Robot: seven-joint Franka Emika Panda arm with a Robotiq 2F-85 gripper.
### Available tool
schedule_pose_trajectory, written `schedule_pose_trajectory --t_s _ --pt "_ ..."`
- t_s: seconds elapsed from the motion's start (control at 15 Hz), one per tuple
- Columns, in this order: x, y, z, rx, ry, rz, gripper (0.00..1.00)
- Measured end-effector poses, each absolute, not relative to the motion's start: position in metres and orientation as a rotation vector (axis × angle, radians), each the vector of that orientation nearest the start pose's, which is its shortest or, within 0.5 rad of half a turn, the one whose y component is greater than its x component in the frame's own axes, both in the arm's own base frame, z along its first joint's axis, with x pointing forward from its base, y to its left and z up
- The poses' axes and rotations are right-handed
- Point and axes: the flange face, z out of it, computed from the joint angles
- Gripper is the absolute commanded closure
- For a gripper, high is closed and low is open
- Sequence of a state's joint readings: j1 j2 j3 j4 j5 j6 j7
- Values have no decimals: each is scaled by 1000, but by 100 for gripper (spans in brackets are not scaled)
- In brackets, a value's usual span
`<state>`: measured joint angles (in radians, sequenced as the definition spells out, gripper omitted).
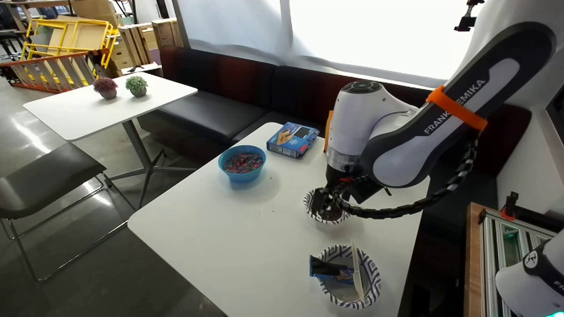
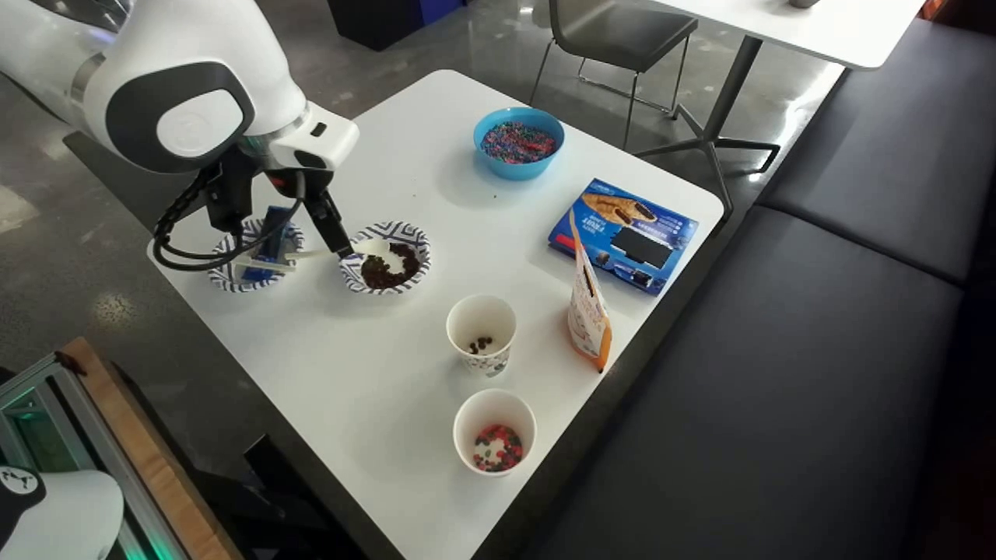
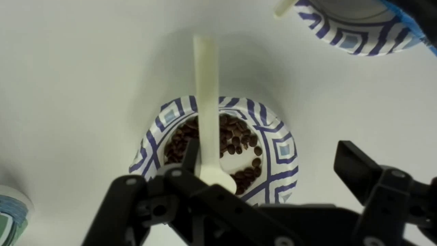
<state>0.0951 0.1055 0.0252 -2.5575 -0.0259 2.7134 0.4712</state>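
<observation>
"frank" and "emika" stand on the robot arm (image 1: pixel 405 149), and "fruit" on the blue box (image 2: pixel 622 232).

A black bench (image 1: pixel 211 112) runs along one edge of the white table (image 1: pixel 220 237). Above it, a big window (image 1: pixel 374 35) glows.

White table (image 2: pixel 350 350) with patterned bowls (image 2: pixel 420 253), blue bowl (image 2: pixel 513 169), cups (image 2: pixel 490 364), box (image 2: pixel 622 237), pouch (image 2: pixel 589 323)
</observation>
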Motion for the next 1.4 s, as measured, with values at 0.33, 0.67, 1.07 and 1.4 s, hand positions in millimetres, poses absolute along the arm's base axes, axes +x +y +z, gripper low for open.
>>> schedule_pose_trajectory --t_s 0.33,0.67,1.07,1.4 --pt "465 61 225 -3124 473 -78 0" --pt "465 66 211 -3132 470 -39 0" --pt "461 70 196 -3126 505 14 0" --pt "459 68 190 -3095 571 47 0"
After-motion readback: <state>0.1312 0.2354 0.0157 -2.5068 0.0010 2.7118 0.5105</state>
